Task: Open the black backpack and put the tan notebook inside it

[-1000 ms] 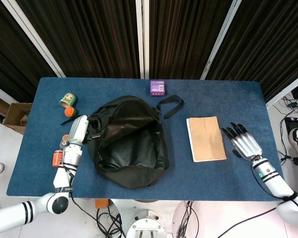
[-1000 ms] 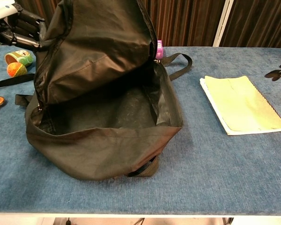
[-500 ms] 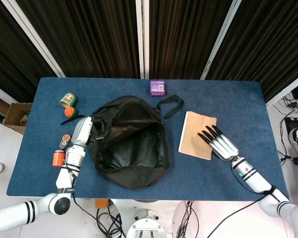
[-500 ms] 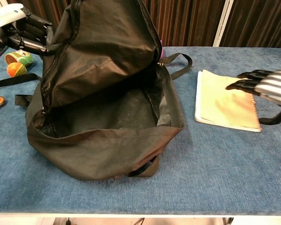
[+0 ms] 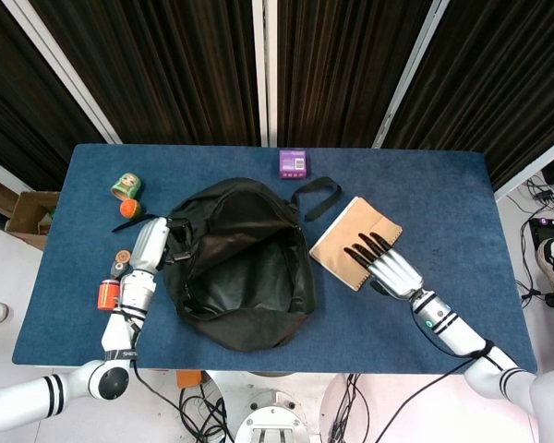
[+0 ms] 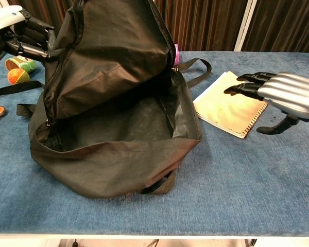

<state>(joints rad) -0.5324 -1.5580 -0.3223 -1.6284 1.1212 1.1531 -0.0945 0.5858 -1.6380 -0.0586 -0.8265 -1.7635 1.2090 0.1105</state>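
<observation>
Notebook [image 5: 348, 241] under right hand [image 5: 390, 270] (flat).

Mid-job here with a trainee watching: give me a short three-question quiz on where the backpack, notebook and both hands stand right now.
1. True or false: the tan notebook already lies inside the black backpack.
2. Which hand holds the backpack's flap up? A) left B) right C) neither
3. Fill in: the right hand lies with its fingers on top of the ____.

Key
1. False: it lies on the blue table, just right of the open bag.
2. A: the left hand grips the flap's edge, shown in the chest view.
3. Notebook.
</observation>
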